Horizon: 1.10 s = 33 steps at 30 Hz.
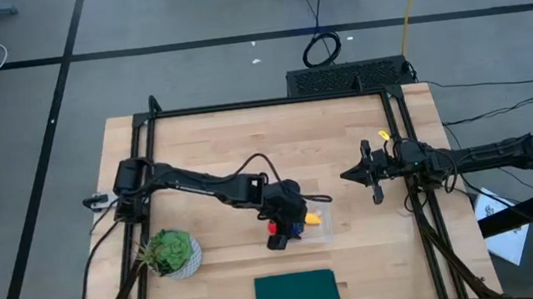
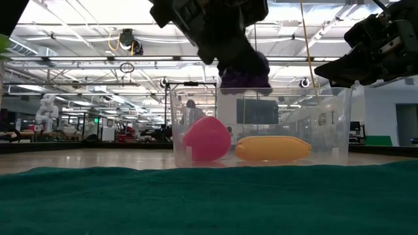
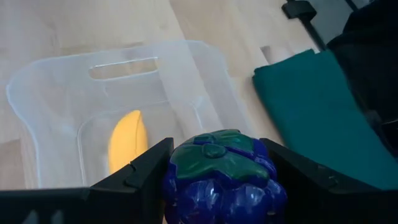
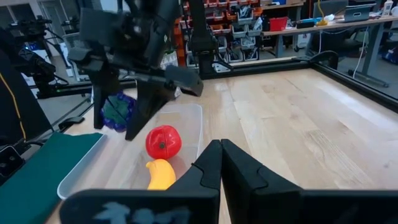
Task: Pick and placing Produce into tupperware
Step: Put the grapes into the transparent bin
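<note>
One clear plastic rectangular tupperware (image 2: 261, 124) on the wooden table (image 1: 206, 146) holds two pieces: one round red fruit (image 4: 163, 141) and one curved yellow banana (image 2: 272, 148). The left gripper (image 3: 217, 171) clamps the third, one purple grape bunch (image 3: 221, 177), just above the container. The right gripper (image 4: 221, 163), fingers pressed together and empty, waits off to the right.

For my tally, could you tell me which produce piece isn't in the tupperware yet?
The purple grape bunch: held by the left hand above the tupperware, unlike the red fruit and banana inside.
</note>
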Motion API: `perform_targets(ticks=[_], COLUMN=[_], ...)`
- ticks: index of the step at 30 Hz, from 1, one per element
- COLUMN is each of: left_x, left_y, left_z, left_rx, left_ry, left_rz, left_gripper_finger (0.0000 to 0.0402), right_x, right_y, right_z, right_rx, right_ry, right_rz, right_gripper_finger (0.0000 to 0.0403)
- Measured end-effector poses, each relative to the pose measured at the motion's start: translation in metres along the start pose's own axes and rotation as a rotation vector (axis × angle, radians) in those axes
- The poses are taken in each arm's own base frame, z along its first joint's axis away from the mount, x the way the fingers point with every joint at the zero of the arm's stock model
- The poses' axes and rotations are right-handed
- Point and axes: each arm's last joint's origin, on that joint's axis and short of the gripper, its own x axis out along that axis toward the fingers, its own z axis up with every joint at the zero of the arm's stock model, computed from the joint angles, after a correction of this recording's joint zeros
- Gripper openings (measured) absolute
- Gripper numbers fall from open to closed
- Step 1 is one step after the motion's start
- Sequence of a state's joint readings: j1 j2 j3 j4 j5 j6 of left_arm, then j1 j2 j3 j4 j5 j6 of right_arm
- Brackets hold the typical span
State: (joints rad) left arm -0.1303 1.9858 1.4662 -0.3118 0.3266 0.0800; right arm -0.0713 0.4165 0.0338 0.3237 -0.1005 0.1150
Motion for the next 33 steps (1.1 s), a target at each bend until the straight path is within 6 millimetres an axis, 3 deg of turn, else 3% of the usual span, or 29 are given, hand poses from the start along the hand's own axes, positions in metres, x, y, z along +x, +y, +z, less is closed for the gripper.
perform_targets(ticks=[18, 33], left_x=[0.028, 0.030], left_y=[0.007, 0.007], left_z=[-0.012, -0.012], left_rx=[0.042, 0.127], left_ry=[0.020, 0.004], left_rz=[0.008, -0.043], left_gripper_finger=[0.0227, 0.0227], right_x=[0.000, 0.001], right_y=[0.000, 0.000], right_z=[0.000, 0.000], right_rx=[-0.003, -0.003], right_ry=[0.000, 0.004], right_rz=[0.000, -0.001], right_gripper_finger=[0.0000, 0.0000])
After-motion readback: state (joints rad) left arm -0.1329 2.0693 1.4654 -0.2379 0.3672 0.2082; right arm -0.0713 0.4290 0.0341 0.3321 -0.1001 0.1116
